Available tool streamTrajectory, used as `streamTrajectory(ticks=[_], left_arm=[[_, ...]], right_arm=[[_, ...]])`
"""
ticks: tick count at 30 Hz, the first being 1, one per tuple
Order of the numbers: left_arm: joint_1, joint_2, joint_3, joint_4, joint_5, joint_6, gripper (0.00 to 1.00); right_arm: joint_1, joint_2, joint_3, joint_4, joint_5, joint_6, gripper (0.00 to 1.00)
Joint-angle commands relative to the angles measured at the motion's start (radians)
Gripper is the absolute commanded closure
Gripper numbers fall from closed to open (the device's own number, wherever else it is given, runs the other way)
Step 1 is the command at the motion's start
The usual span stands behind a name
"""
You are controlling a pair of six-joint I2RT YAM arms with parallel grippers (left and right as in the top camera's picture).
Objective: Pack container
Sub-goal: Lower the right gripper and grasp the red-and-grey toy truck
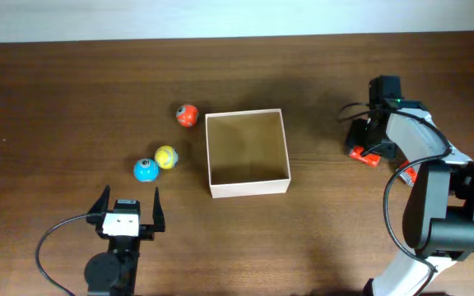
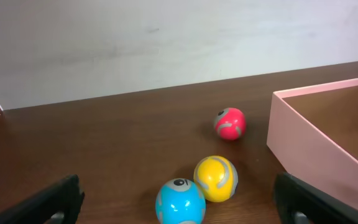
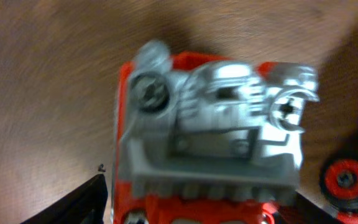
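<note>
The container (image 1: 248,187) is a square shallow white-walled box with tan cardboard inside, at the table's middle; its corner shows in the left wrist view (image 2: 303,127). A red ball (image 1: 187,115), a yellow ball (image 1: 165,156) and a blue ball (image 1: 145,169) lie to its left. My left gripper (image 1: 130,205) is open and empty, just short of the blue ball (image 2: 180,201). My right gripper (image 1: 371,141) is down over a red toy car with a silver engine (image 3: 210,130). Its fingers (image 3: 201,208) sit close on either side of the car, open.
A second red toy (image 1: 406,173) lies just right of the car, partly under my right arm; its red wheel (image 3: 347,180) shows in the right wrist view. The yellow ball (image 2: 215,178) and red ball (image 2: 230,122) lie ahead of the left gripper.
</note>
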Motion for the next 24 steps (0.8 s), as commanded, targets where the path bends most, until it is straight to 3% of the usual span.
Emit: streamTrajectory(ticks=[1,6,15,24], left_arm=[[0.006,-0.008,-0.004,-0.002,0.011,0.016,0.01],[0.006,-0.008,-0.004,-0.002,0.011,0.016,0.01],[0.006,-0.008,-0.004,-0.002,0.011,0.016,0.01],[0.006,-0.008,-0.004,-0.002,0.011,0.016,0.01]], right_arm=[[0.000,0.018,0.006,-0.012,-0.104,-0.214,0.25],[0.000,0.018,0.003,-0.017,-0.103,-0.275,0.24],[-0.001,0.068,-0.002,0.022,-0.073,-0.013,0.25],[-0.001,0.144,-0.002,0.040,-0.069,0.029,0.28]])
